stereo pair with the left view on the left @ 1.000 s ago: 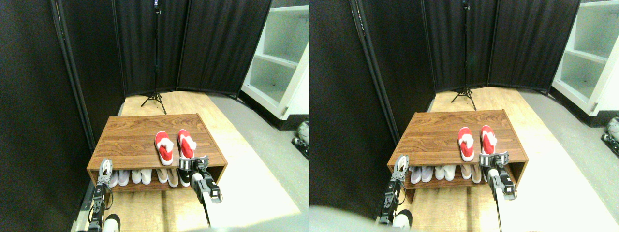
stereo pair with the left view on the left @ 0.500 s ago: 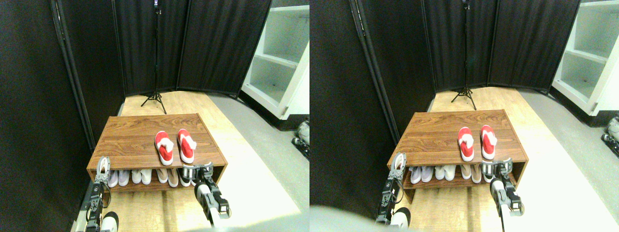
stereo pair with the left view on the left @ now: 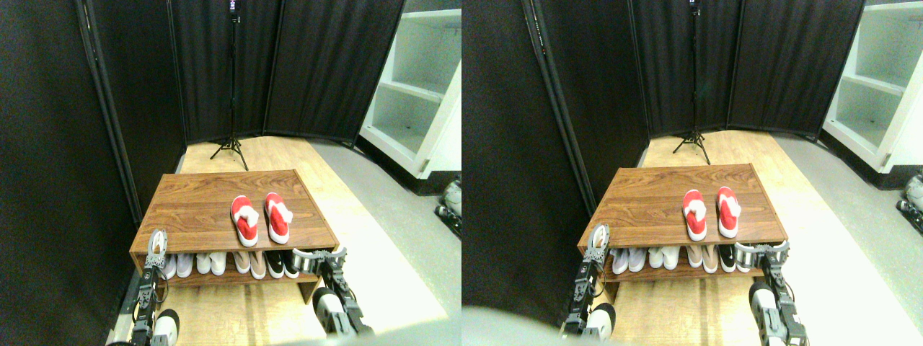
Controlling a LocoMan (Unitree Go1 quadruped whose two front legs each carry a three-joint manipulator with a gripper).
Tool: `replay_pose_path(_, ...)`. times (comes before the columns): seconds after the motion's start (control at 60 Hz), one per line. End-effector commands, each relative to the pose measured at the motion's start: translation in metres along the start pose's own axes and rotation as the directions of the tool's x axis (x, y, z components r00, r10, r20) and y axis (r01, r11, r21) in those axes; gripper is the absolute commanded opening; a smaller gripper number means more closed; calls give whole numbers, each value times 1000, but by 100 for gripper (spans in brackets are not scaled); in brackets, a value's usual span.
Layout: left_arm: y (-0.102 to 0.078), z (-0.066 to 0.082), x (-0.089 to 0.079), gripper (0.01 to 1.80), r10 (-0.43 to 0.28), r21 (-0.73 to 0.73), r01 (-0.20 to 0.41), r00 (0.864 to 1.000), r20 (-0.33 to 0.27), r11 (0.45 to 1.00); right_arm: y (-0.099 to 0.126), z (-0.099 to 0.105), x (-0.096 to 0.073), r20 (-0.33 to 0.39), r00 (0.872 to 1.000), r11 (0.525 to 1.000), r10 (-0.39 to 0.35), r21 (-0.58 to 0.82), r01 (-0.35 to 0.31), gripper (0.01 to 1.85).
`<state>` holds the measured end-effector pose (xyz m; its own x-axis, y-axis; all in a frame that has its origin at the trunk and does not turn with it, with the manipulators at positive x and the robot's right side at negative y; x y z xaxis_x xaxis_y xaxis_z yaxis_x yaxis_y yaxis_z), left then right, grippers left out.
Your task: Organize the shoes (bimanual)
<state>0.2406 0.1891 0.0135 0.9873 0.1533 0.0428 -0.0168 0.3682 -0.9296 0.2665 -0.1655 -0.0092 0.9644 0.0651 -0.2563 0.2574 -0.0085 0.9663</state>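
The shoes, two bright red slip-ons with white lining, lie side by side on top of the low wooden rack point(stereo pair with the left view on the left: 195, 209), toes pointing toward the front: the left shoe point(stereo pair with the left view on the left: 244, 219) and the right shoe point(stereo pair with the left view on the left: 277, 217). My right gripper point(stereo pair with the left view on the left: 319, 257) is open and holds nothing. It hangs off the rack's front right corner, below and to the right of the right shoe and apart from it. My left gripper point(stereo pair with the left view on the left: 156, 246) stands upright at the rack's front left corner, far from both shoes.
Inside the rack's lower shelf stand white shoes point(stereo pair with the left view on the left: 177, 264), beige shoes point(stereo pair with the left view on the left: 249, 262) and black shoes point(stereo pair with the left view on the left: 280, 264) in a row. Black curtains point(stereo pair with the left view on the left: 324, 65) and a tripod point(stereo pair with the left view on the left: 231, 148) stand behind. A white cabinet point(stereo pair with the left view on the left: 422, 94) is at the right, and wood floor lies in front.
My right gripper has drawn back from the toe of the right shoe, moving down and to the right past the rack's front corner. The shoes and my left gripper have stayed put.
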Motion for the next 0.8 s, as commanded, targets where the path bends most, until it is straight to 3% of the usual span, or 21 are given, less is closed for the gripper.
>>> replay_pose_path(0.017,-2,0,2,1,-25,5,25,1000,0,1000,10,8,4,101,993,998,63,-12,-62,103)
replay_pose_path(0.083,-2,0,2,1,-19,-1,19,1000,9,1000,12,18,7,184,978,992,96,-96,-80,73)
replay_pose_path(0.1,-2,0,2,1,-19,-1,19,1000,9,1000,12,18,7,184,978,992,96,-96,-80,73)
replay_pose_path(0.133,-2,0,2,1,-14,-6,14,1000,15,1000,14,25,11,259,959,992,118,-78,-101,31)
replay_pose_path(0.15,-2,0,2,1,-14,-6,14,1000,15,1000,14,25,11,259,959,992,118,-78,-101,31)
replay_pose_path(0.2,-1,1,2,1,-19,0,19,1000,11,1000,14,31,17,309,941,990,139,-43,-133,1)
replay_pose_path(0.25,-1,1,2,1,-16,-1,16,1000,17,1000,15,38,23,343,928,987,148,-103,-120,1)
replay_pose_path(0.4,0,2,2,1,-17,13,17,1000,15,1000,16,54,36,378,914,985,148,-139,-102,1)
replay_pose_path(0.6,-2,0,3,1,-18,-4,18,1000,16,1000,11,69,66,359,923,978,137,-197,-68,1)
replay_pose_path(0.7,-2,0,3,1,-15,-6,15,1000,12,1000,8,70,75,383,921,987,71,-158,-11,1)
replay_pose_path(0.8,-2,1,5,1,-11,-15,11,1000,9,1000,4,71,88,368,929,990,30,-139,23,1)
